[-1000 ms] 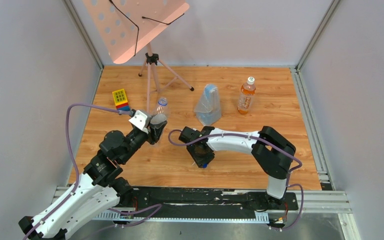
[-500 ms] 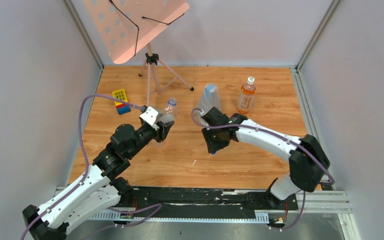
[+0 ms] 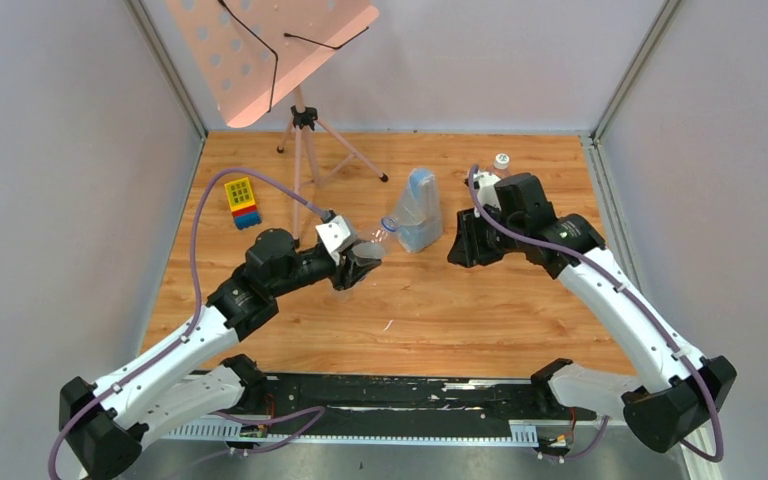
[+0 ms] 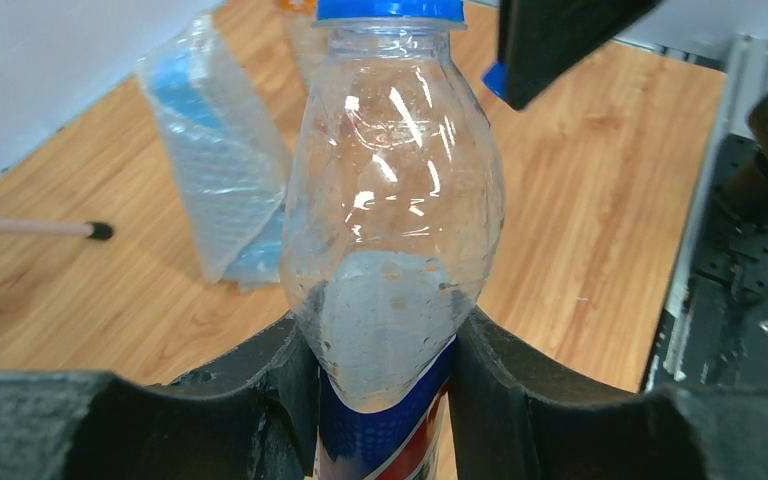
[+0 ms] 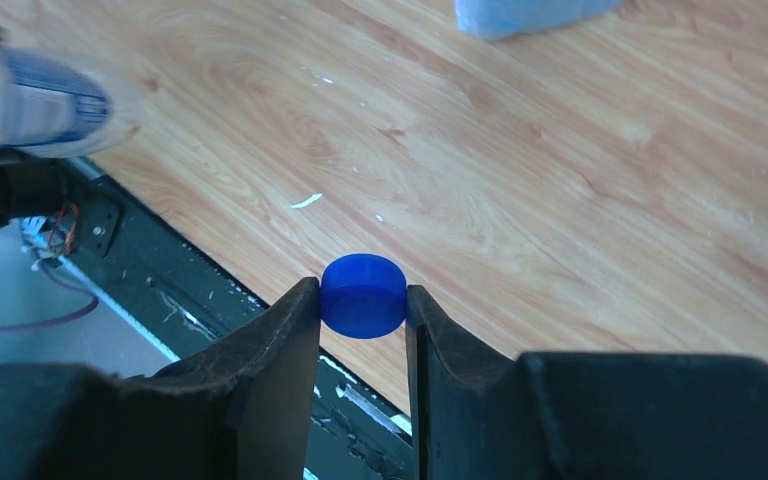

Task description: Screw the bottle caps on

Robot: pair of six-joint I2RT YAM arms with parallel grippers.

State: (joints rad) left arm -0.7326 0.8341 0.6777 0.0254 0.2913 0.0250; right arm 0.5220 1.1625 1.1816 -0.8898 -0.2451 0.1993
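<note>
My left gripper (image 3: pixel 360 262) is shut on the clear Pepsi bottle (image 3: pixel 375 240), held off the table and tilted, its open neck toward the right arm. In the left wrist view the fingers (image 4: pixel 260 400) clamp the bottle (image 4: pixel 390 200) just above its blue label; a blue ring sits at the neck. My right gripper (image 3: pixel 457 252) is shut on the plain blue cap (image 5: pixel 363 295), held in the air a short way right of the bottle's neck. The orange bottle is mostly hidden behind the right arm; its white cap (image 3: pixel 501 159) shows, screwed on or resting I cannot tell.
A bluish see-through plastic bag (image 3: pixel 418 210) stands just behind the two grippers. A pink music stand (image 3: pixel 300 120) on a tripod is at the back left. A yellow, red and blue toy block (image 3: pixel 242 200) lies at the left.
My left arm has carried the Pepsi bottle to the right and tilted it. My right arm has lifted the blue cap off the table and swung to the back right, covering the orange bottle.
</note>
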